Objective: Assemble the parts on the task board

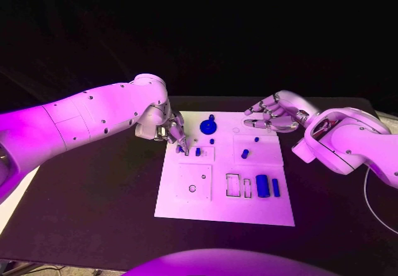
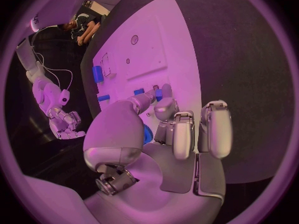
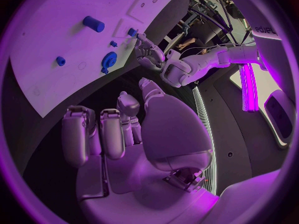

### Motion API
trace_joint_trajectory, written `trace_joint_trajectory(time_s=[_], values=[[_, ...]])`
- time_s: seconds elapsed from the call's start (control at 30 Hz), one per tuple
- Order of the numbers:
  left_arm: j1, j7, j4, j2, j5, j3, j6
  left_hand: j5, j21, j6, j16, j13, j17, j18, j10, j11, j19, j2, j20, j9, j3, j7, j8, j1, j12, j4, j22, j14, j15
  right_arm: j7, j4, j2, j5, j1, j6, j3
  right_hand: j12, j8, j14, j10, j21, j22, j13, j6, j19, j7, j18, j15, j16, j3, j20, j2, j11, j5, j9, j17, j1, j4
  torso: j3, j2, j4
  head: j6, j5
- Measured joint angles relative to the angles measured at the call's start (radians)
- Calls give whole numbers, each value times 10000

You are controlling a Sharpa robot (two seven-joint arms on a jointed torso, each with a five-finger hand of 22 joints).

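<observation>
The white task board (image 1: 222, 201) lies mid-table. My left hand (image 1: 172, 133) reaches over its far left part, and thumb and fingertip pinch a small blue peg (image 1: 179, 149) (image 2: 159, 93) standing at a recess. A second peg (image 1: 197, 151) stands just right of it. A blue gear (image 1: 208, 125) (image 3: 109, 60) sits near the far edge, and a short cylinder (image 1: 245, 153) (image 3: 93, 23) lies further right. A large cylinder (image 1: 262, 186) and a slim bar (image 1: 275, 186) lie at the right. My right hand (image 1: 278, 115) (image 3: 118, 134) hovers by the far right corner, fingers half bent and holding nothing.
Two tiny blue pieces (image 1: 212, 141) (image 1: 257, 138) sit on the far half of the board. Outlined recesses (image 1: 238, 184) and a square plate with a hole (image 1: 195, 182) fill its near half. Black table (image 1: 99, 201) surrounds the board, and a white cable (image 1: 375, 201) runs at the right.
</observation>
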Motion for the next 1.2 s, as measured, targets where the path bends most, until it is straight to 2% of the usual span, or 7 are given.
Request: trace_joint_trajectory(time_s=[0.37,0.63,0.87,1.2], values=[[6,-156,-74,131,65,-2,250,-42,0,-17,0,16,-1,-1,-1,1,0,26,0,45,0,19,-15,26,0,0,0,0,0,-4,-5,24,-1,0,3,0,0,0,0,0,0,0,0,0,0,0,0,0,0,0,0,0,1,0,0,-1,0,0,1,0,10,-16,-5],[19,-258,-232,273,31,-54,-87,-78,0,-17,0,7,-1,-1,-1,1,0,27,0,60,0,20,-15,27,0,-1,0,0,0,-4,-4,35,-1,0,4,0,0,0,0,1,0,1,0,0,0,0,0,0,0,0,0,0,1,0,0,-2,0,0,-5,2,12,-29,-1],[23,-266,-295,342,-20,-60,-507,-88,0,-17,0,-1,-1,-1,-1,1,0,28,0,61,1,21,-15,28,0,-1,0,0,0,-4,-3,41,-1,0,4,0,0,0,0,1,0,-1,0,0,0,0,0,0,0,0,0,0,1,0,0,-3,0,0,-9,2,10,-55,-2],[25,-266,-353,406,-114,-65,-783,-116,0,-32,0,0,3,-1,-1,1,0,28,0,63,14,38,-15,28,0,-14,8,0,0,-4,6,43,-1,-1,7,-1,0,0,0,1,0,-8,-5,0,0,0,0,0,-39,-29,0,0,1,0,0,-4,0,29,-5,-2,10,-77,-6]])
